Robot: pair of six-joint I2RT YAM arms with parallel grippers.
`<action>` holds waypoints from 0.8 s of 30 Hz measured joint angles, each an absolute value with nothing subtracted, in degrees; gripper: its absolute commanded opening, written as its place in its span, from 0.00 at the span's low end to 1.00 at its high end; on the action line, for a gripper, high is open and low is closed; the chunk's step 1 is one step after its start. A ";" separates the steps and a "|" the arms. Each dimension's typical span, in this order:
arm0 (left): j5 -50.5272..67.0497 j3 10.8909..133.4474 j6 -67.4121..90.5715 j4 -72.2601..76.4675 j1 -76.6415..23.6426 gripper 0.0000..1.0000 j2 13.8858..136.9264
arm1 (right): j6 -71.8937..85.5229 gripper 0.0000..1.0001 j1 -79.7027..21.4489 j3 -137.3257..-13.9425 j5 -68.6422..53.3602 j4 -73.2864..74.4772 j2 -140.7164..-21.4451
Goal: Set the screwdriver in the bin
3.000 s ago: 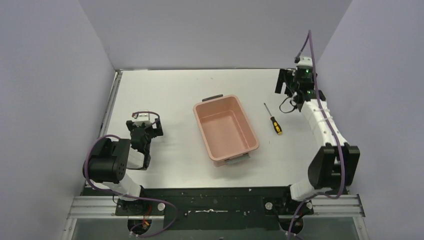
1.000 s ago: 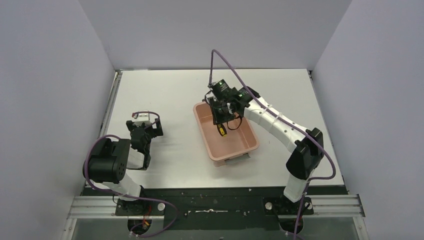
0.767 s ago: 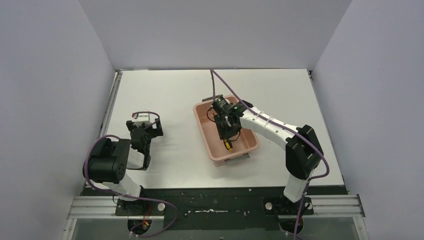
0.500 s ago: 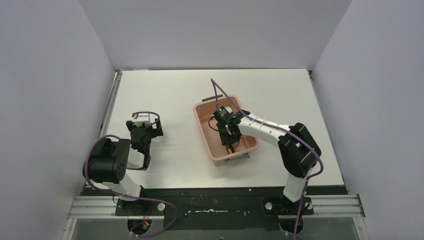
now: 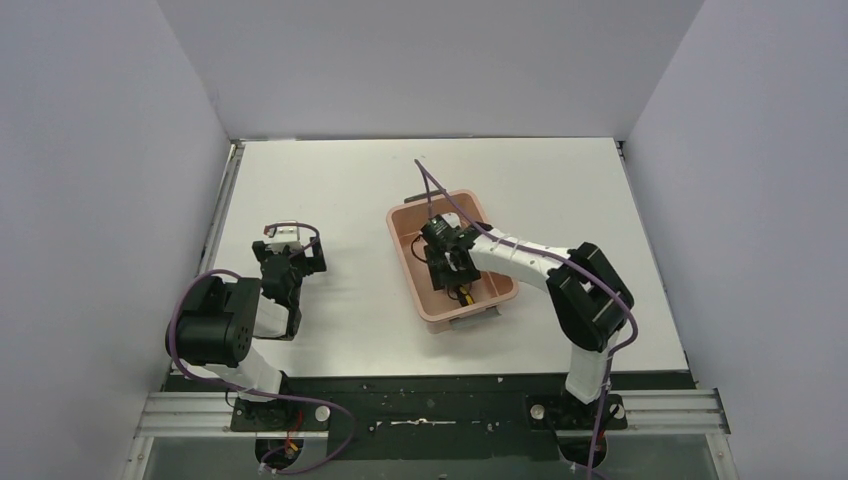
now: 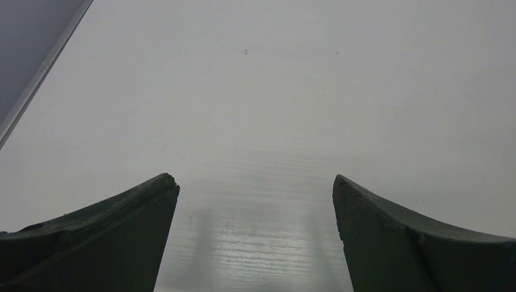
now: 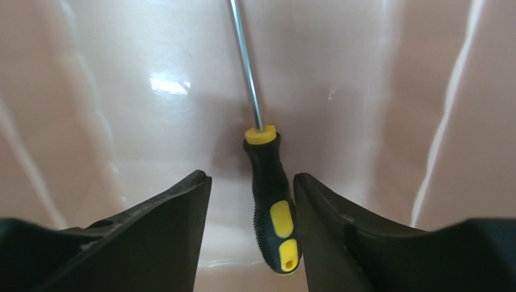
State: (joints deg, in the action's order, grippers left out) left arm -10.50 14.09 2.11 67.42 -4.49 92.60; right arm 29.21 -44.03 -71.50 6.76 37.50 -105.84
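Observation:
The salmon-pink bin (image 5: 409,259) stands mid-table, and its pink floor (image 7: 158,128) fills the right wrist view. Inside it lies the screwdriver (image 7: 271,204), black-and-yellow handle near, thin shaft pointing away. From above only a bit of its yellow handle (image 5: 463,295) shows under the arm. My right gripper (image 7: 252,182) reaches down into the bin and is open. The handle lies in the gap against the right finger, with clear space to the left finger. My left gripper (image 6: 254,182) stands open over bare table, left of the bin (image 5: 288,262).
The white table (image 5: 350,180) is boxed in by grey walls at the back and both sides. A metal rail (image 5: 225,200) runs along the table's left edge. A purple cable (image 5: 432,195) arcs above the right wrist.
The right arm carried the screwdriver from the table right of the bin over to the bin and lowered. Its jaws have parted, and the screwdriver now lies on the bin floor. The left arm stayed still.

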 measured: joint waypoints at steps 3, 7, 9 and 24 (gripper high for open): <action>-10.50 14.09 2.11 67.42 -4.49 0.97 92.60 | 29.06 0.89 -44.99 -74.76 8.29 39.03 -104.49; -10.50 14.09 2.13 67.42 -4.49 0.97 92.60 | 27.27 1.00 -46.26 -79.77 10.37 39.83 -100.55; -10.50 14.09 2.13 67.42 -4.49 0.97 92.60 | 26.15 1.00 -46.63 -81.87 10.94 40.03 -98.35; -10.50 14.09 2.11 67.40 -4.49 0.97 92.60 | 1.04 1.00 -38.41 -64.66 18.94 14.68 -67.77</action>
